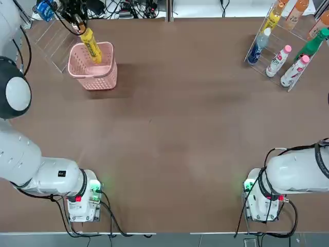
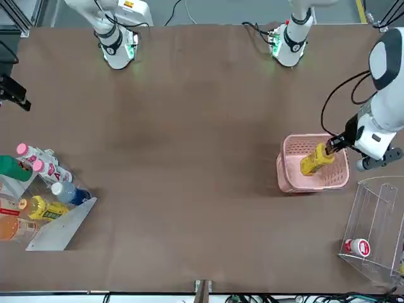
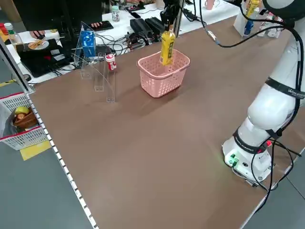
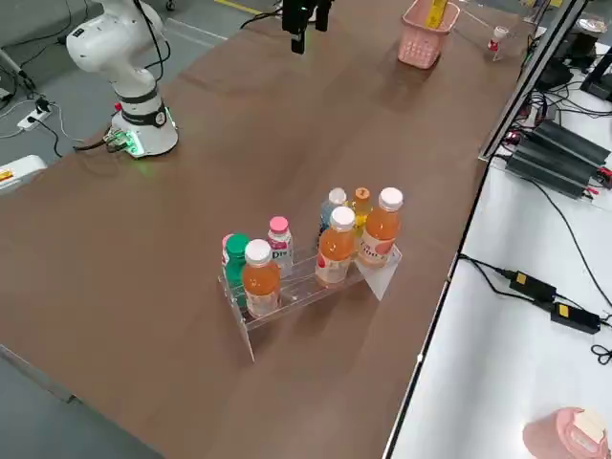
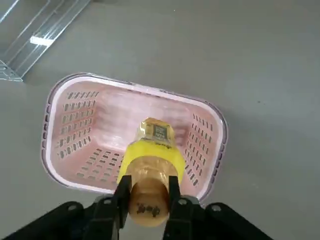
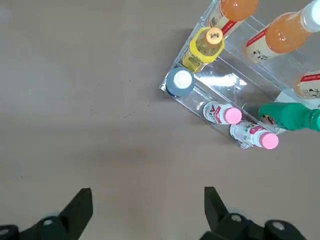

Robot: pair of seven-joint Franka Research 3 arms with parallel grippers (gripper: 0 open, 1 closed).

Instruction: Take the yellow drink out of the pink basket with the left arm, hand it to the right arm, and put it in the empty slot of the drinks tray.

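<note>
Left end effector (image 5: 148, 200) is at upper left of the top view, over the pink perforated plastic basket (image 1: 95, 72). Its two black fingers (image 5: 121, 192) are pressed on the cap end of the yellow drink bottle w/ yellow label (image 5: 148, 165), one finger on each side. In the left side view the bottle (image 3: 167, 46) hangs upright, its lower end about level w/ the basket rim (image 3: 164, 64), so it is mostly out of the basket but directly above it. In the front view the bottle (image 2: 314, 160) shows at right centre of the frame, inside the basket outline (image 2: 297, 177).

Right end effector (image 6: 145, 210) is spread wide, holding nothing. In the right wrist view it is high above the brown table (image 1: 180, 134), w/ the clear acrylic drinks tray (image 6: 220, 87) further off. In the right side view it (image 4: 304, 19) is at top centre of the frame.

The tray (image 1: 280, 49) sits at upper right of the top view, well apart from the basket. It carries several bottles: orange ones, a small yellow one, a blue-cap one, pink-cap ones and a green one.

A second clear acrylic stand (image 3: 97, 71) is just beside the basket, at upper left of the left side view, w/ a small red-and-white bottle (image 3: 110, 62) in it.
</note>
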